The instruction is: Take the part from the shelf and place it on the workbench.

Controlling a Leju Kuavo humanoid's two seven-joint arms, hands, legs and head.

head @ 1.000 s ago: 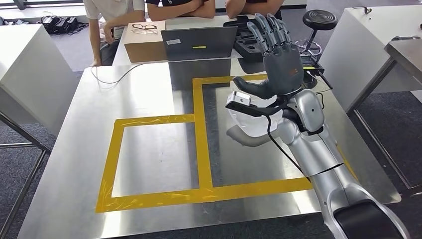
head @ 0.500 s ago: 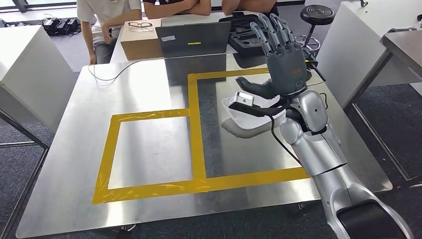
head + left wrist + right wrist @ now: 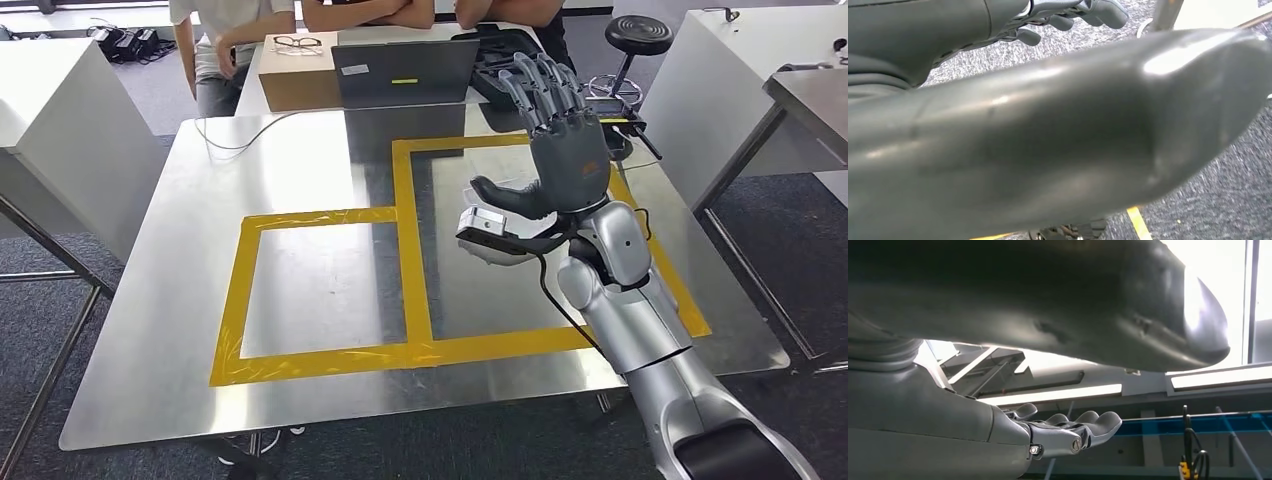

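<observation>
My right hand [image 3: 560,140] is raised above the right side of the steel workbench [image 3: 300,170], back toward me, fingers spread upward and thumb out, holding nothing. In the right wrist view the same hand [image 3: 1068,430] lies flat and empty. A sliver of the pale part [image 3: 487,250] shows on the bench just under the wrist camera, inside the right yellow-taped rectangle [image 3: 415,250]; my wrist hides the rest of it. In the left wrist view my left hand [image 3: 1073,15] hangs over grey carpet with nothing in it.
A laptop [image 3: 405,72], a cardboard box [image 3: 297,70] with glasses on it and a black case [image 3: 505,60] stand at the far edge, with people [image 3: 215,40] behind. A cable [image 3: 240,140] lies at the far left. White tables [image 3: 50,130] flank the bench; a stool [image 3: 640,38] is far right.
The whole picture has shifted, so the camera has moved. My right wrist now covers most of the part, which showed more fully before. The right hand stays spread and empty.
</observation>
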